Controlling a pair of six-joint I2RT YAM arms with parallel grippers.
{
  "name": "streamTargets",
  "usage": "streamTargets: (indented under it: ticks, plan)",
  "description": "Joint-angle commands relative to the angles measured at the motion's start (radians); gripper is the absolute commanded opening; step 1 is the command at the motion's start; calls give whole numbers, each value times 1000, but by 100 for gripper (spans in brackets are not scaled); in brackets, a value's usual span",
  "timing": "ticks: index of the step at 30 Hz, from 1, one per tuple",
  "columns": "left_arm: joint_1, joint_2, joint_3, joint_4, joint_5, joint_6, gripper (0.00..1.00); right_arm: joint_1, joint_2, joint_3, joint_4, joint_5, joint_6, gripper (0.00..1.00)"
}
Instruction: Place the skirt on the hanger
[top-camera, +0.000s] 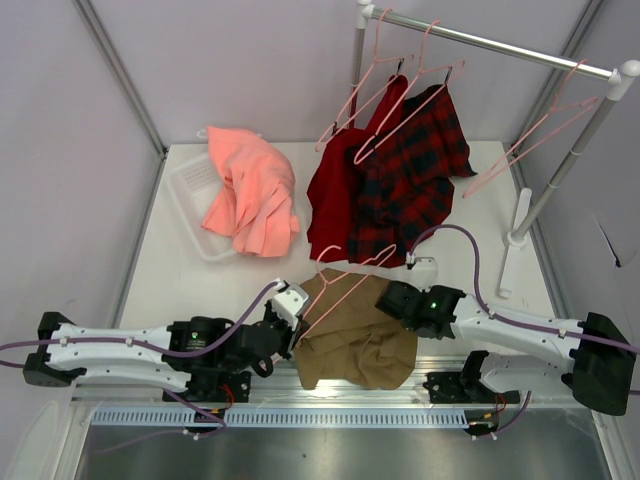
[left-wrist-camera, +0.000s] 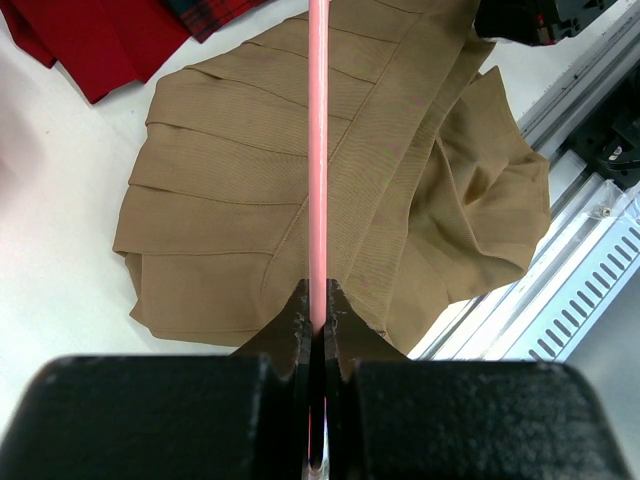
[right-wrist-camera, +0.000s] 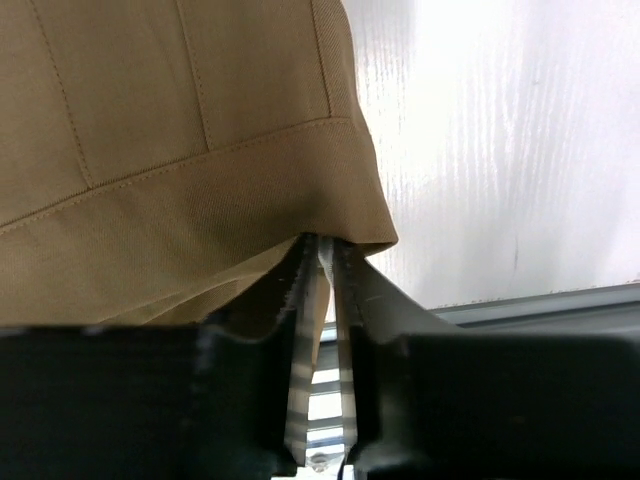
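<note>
Left wrist: left gripper (left-wrist-camera: 318, 305) pinches the hanger (left-wrist-camera: 318, 150); right wrist: right gripper (right-wrist-camera: 322, 255) nips the skirt (right-wrist-camera: 160, 150) edge. I want that edge taut, threading slow

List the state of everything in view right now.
skirt, crumpled on the table, not hung.
hanger, held over the skirt.
left gripper, shut on the hanger.
right gripper, shut on the skirt's edge.
plaid garment, hanging from the rack.
pink garment, heaped on the tray.
</note>
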Motion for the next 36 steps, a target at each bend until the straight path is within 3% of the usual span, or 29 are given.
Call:
streamTargets:
  ticks: [1, 3, 11, 16, 24, 29, 36]
  plan:
    - [3, -4, 7, 18, -10, -18, 1, 4, 2, 32, 14, 81, 18, 11]
    - [3, -1, 7, 18, -10, -18, 1, 4, 3, 52, -14, 84, 26, 0]
    - [3, 0, 23, 26, 9, 1, 1, 6, -104, 158, -162, 46, 80, 0]
    - [3, -43, 6, 53, 44, 13, 1, -5, -319, 187, -169, 57, 92, 0]
    - [-3, -133, -5, 104, 101, 39, 0, -227, -451, 183, -140, -11, -49, 0]
    - [-19, -187, -31, 156, 193, 71, 0, -370, -431, 199, -38, -122, -164, 0]
    - [-52, -110, -23, 208, 268, 123, 0, -502, -350, 284, 38, -264, -253, 0]
